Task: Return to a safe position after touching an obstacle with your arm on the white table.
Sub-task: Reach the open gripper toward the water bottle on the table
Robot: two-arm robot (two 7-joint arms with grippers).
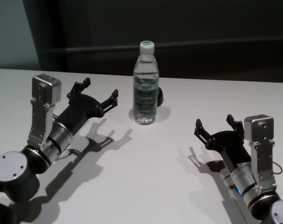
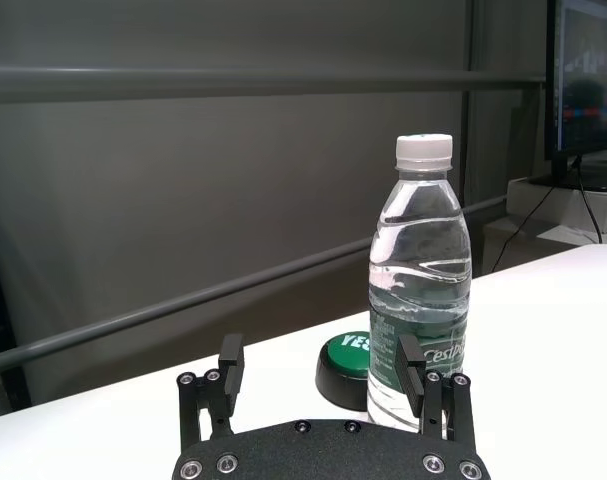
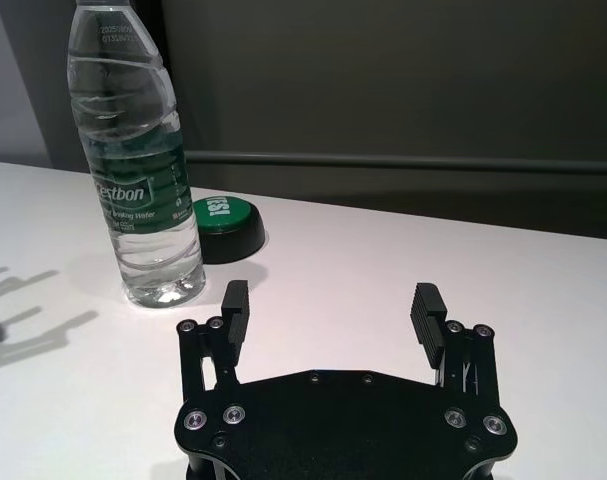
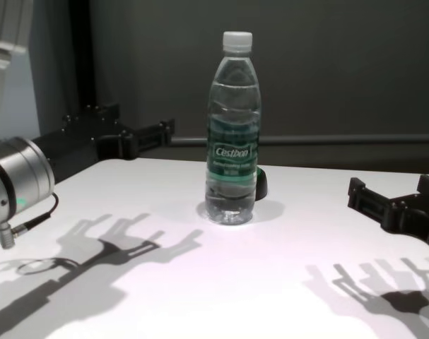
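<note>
A tall clear water bottle (image 1: 145, 84) with a white cap and green "Cestbon" label stands upright at the far middle of the white table (image 1: 155, 182). It also shows in the left wrist view (image 2: 420, 290), the right wrist view (image 3: 138, 170) and the chest view (image 4: 233, 134). My left gripper (image 1: 100, 88) is open and empty, held above the table just left of the bottle and apart from it (image 2: 321, 352) (image 4: 129, 123). My right gripper (image 1: 214, 121) is open and empty, nearer me and to the bottle's right (image 3: 331, 295) (image 4: 392, 187).
A small round green-topped black button (image 1: 159, 97) sits right behind the bottle on its right side (image 3: 223, 225). A dark wall with a horizontal rail (image 2: 233, 285) runs behind the table's far edge.
</note>
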